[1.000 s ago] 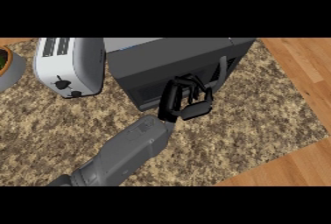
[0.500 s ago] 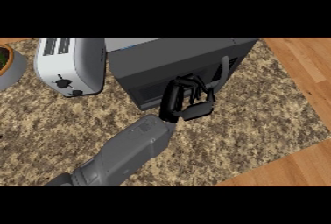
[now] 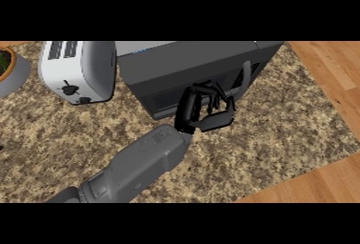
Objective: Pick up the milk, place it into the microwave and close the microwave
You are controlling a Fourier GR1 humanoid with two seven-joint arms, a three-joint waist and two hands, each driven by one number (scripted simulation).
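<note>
Head view: one hand (image 3: 204, 112), side unclear, fingers curled but holding nothing, is at the microwave (image 3: 190, 71) door, which looks shut. Milk not visible, presumably inside. Toaster (image 3: 77, 71) beyond. Task looks nearly finished.

**Speckled stone bench with wood at its right edge**

The bench (image 3: 281, 143) has a mottled brown and beige granite-like top that fills most of the view. To the right and at the near right corner, a warm orange-brown wooden surface (image 3: 330, 71) with visible plank lines borders it. At the far left stands a white toaster (image 3: 77, 71), and just left of it a grey round vessel (image 3: 13, 71) with an orange rim is partly cut off. Light is even, with soft shadows.
</note>
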